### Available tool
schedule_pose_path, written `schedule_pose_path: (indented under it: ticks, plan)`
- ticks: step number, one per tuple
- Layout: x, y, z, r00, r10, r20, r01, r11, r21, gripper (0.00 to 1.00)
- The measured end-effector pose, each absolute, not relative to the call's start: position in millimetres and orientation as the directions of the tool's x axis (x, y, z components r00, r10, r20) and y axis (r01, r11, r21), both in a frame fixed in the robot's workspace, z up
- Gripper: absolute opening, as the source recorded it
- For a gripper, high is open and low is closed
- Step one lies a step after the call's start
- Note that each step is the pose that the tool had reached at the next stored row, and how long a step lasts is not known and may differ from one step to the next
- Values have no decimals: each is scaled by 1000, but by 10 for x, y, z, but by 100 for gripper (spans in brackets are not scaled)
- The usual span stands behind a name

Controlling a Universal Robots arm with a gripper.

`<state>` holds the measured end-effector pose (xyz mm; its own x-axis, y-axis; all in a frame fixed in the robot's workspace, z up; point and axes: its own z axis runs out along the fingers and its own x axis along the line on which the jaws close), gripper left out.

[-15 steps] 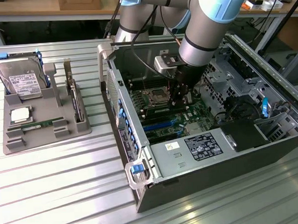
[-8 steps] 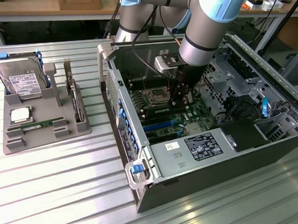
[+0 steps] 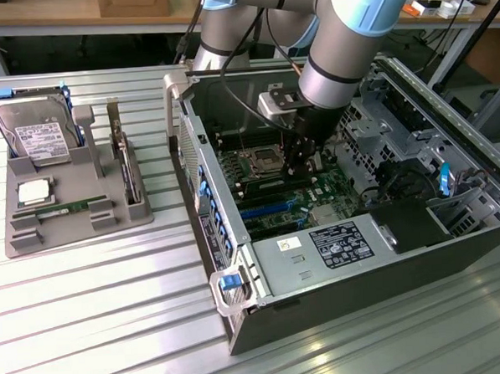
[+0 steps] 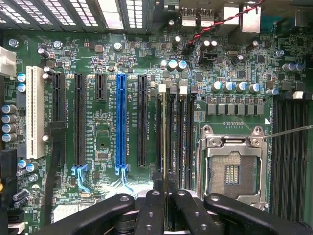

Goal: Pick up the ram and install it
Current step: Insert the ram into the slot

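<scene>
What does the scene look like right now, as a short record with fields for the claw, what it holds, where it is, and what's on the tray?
state: claw shut, inside the open computer case
held: ram, edge-on between the fingers
position: in line with the memory slots, beside the processor socket
seating: cannot tell whether it is pressed home
tray: grey tray at the exterior view's left, holding a hard drive, a processor chip and a green stick

High oblique exterior; wrist close above shared motherboard (image 4: 105, 129)
</scene>
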<state>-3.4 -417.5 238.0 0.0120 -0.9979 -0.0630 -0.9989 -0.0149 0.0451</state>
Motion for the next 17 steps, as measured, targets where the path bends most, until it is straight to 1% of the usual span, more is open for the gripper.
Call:
schedule_pose_path:
  ticks: [17]
  plan:
    - [-38,-4208,2392,10,-998,-65,-999,-13,45,12]
